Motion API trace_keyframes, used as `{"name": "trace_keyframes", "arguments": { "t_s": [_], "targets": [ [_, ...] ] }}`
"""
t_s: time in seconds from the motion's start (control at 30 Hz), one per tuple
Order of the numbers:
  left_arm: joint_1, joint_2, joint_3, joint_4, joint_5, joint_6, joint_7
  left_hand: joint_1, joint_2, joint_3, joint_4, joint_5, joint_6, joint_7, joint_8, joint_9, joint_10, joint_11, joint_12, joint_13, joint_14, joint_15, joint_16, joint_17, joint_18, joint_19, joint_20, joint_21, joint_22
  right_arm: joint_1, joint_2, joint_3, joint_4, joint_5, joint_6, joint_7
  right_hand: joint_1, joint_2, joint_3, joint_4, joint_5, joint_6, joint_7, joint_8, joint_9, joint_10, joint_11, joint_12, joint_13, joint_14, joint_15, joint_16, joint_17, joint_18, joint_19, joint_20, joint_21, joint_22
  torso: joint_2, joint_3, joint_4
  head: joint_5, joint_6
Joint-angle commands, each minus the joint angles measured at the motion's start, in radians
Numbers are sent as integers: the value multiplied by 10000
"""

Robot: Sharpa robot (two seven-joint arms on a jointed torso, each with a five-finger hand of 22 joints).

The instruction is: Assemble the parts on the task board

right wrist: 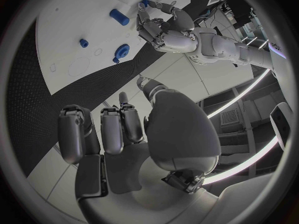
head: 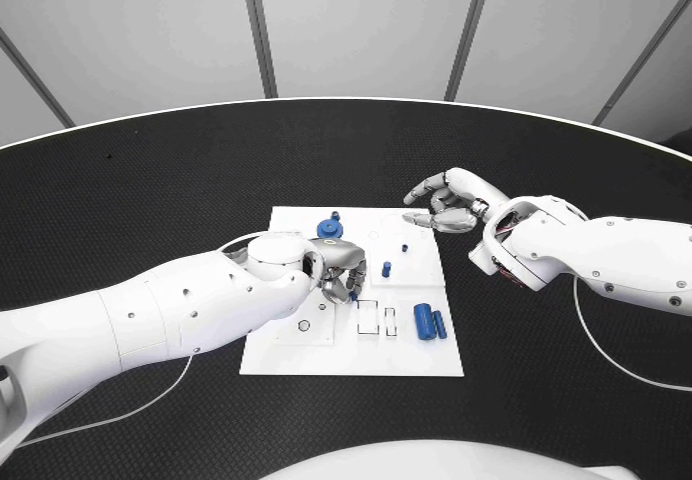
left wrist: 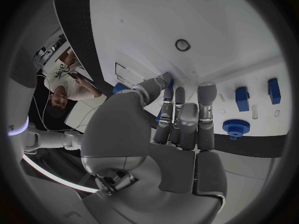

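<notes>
left hand (head: 340, 268) curling over the white board (head: 296, 350), grip unclear | right hand (head: 450, 203) hovering beside it, fingers curled, holding nothing

Round black table (head: 173, 180), white rim; grey panelled wall (head: 361, 45) behind.

White task board (head: 289, 352); blue parts (head: 426, 321); black table (head: 144, 180).

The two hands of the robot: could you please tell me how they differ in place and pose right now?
The left hand is over the task board, fingers pointing down at a small blue part; the right hand is off the board's far right corner, above the black table, fingers curled. Both are silver.
</notes>
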Motion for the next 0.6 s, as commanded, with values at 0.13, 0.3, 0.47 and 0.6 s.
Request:
{"name": "trace_keyframes", "arguments": {
  "t_s": [0.13,0.3,0.47,0.6],
  "targets": [
    [0,-13,0,-10,-14,-260,124,-83,114,103,18,-31,118,12,-32,10,157,-26,-25,-48,42,-24,45,-222,-116,109,-19,87,36,0,-3,0,5,0,-7,0,40,9,99,0,44,116,-13,78,-20,58,1,36,806,596,-73,7,739,154,510,-63,-18,1670,-6,-1,2,2,23],
    [0,-61,2,27,-16,-582,283,-215,61,93,85,-40,144,3,-39,25,188,-34,-53,-90,83,-34,41,-209,-121,123,-35,104,52,0,-3,1,7,0,-15,5,40,9,99,0,44,116,-13,78,-20,58,1,36,806,596,-73,7,739,154,510,-63,-18,1670,-10,-7,0,3,35],
    [0,-179,5,148,53,-839,386,-341,-14,53,149,-46,155,-13,-52,35,188,-33,-76,-122,142,-35,45,-126,-124,126,-41,102,48,0,5,1,-4,0,-21,13,40,9,99,0,44,116,-13,78,-20,58,1,36,806,596,-73,7,739,154,510,-63,-18,1670,-25,-4,8,12,68],
    [3,-344,9,310,178,-1006,415,-396,-41,31,182,-50,159,-17,-59,40,186,-31,-81,-134,211,-32,59,29,-127,140,-44,111,62,-1,14,1,-23,0,-22,21,40,9,99,0,44,116,-13,78,-20,58,1,36,806,596,-73,7,739,154,510,-63,-18,1670,-30,-7,13,25,98]
  ]
}}
